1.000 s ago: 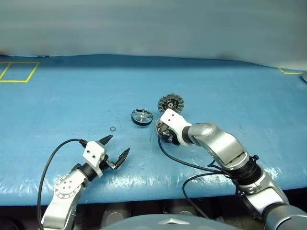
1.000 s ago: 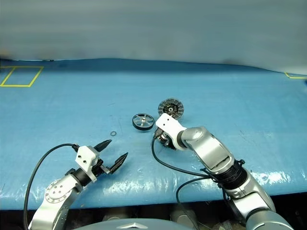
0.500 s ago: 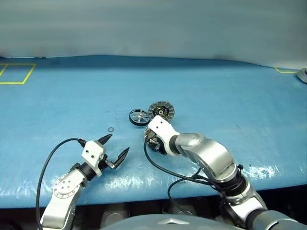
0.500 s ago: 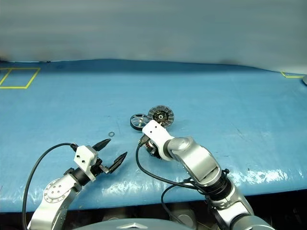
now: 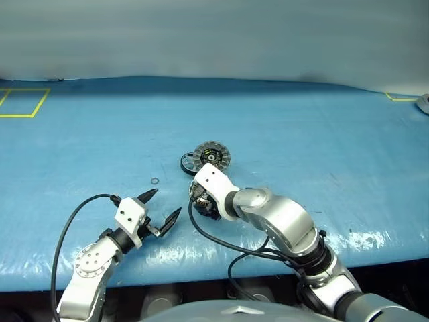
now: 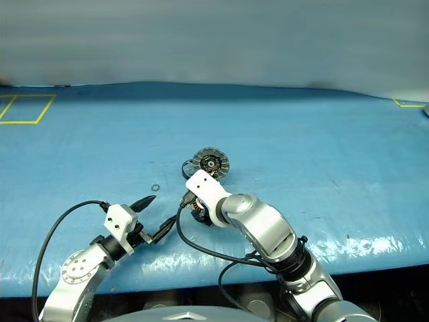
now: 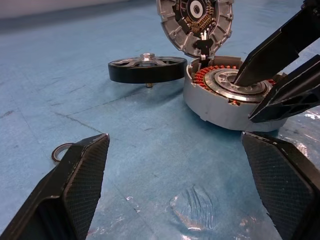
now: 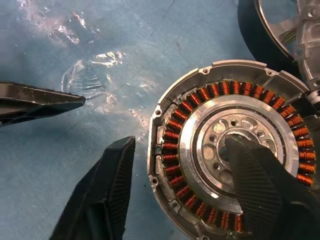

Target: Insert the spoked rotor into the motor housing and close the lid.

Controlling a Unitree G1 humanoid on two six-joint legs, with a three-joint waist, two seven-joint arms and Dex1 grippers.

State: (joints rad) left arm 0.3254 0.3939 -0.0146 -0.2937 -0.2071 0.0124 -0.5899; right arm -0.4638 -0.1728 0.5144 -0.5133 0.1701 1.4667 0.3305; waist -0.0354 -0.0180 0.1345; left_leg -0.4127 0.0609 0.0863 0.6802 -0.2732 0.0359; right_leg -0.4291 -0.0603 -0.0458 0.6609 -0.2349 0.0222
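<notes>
- Motor housing [image 7: 227, 100] sits on the blue table [image 5: 322, 134], copper windings showing, lid [image 7: 196, 22] standing upright on its hinge.
- Spoked rotor [image 7: 146, 68] lies flat on the table just beside the housing, on its left.
- Right gripper [image 8: 200, 195]: fingers spread, one in the housing's centre, one outside the rim; nothing grasped.
- Left gripper [image 5: 163, 206]: fingers wide apart, empty, near the table's front edge.
- Small ring [image 5: 155, 180] on the table, apart from the rotor.

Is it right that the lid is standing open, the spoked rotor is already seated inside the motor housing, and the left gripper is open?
Not quite. The spoked rotor still lies on the table beside the motor housing, as the left wrist view shows. The lid does stand open, and the left gripper is open.
</notes>
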